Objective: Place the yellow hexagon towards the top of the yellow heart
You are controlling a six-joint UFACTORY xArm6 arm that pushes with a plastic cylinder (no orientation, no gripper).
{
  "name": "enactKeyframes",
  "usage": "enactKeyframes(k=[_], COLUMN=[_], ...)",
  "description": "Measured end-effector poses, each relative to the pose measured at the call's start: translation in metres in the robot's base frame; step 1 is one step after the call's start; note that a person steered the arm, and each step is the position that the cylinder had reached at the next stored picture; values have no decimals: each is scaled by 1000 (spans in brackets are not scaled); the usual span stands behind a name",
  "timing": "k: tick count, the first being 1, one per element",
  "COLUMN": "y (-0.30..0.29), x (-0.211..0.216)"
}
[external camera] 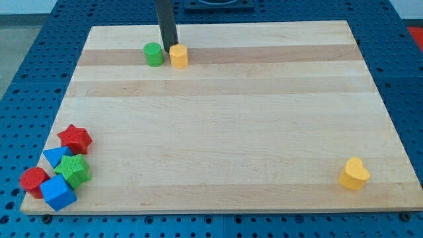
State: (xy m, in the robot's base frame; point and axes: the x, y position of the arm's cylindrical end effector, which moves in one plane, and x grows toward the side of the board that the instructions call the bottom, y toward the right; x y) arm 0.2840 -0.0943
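Note:
The yellow hexagon (179, 56) sits near the view's top, left of centre, on the wooden board (225, 119). The yellow heart (354, 174) lies far away at the view's bottom right. My tip (168, 48) stands at the hexagon's upper left side, touching or almost touching it, between it and a green cylinder (154, 54).
A cluster sits at the view's bottom left: a red star (75, 138), a blue triangle (55, 157), a green star (73, 169), a red cylinder (33, 179) and a blue cube (57, 192). The board's edges are close to these blocks.

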Motion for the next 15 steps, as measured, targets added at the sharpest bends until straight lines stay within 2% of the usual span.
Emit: enactKeyframes(k=[1, 4, 7, 8, 9, 10, 12, 13, 14, 15], y=[17, 11, 70, 112, 126, 126, 201, 198, 159, 134], x=[23, 19, 89, 123, 135, 129, 182, 170, 160, 175])
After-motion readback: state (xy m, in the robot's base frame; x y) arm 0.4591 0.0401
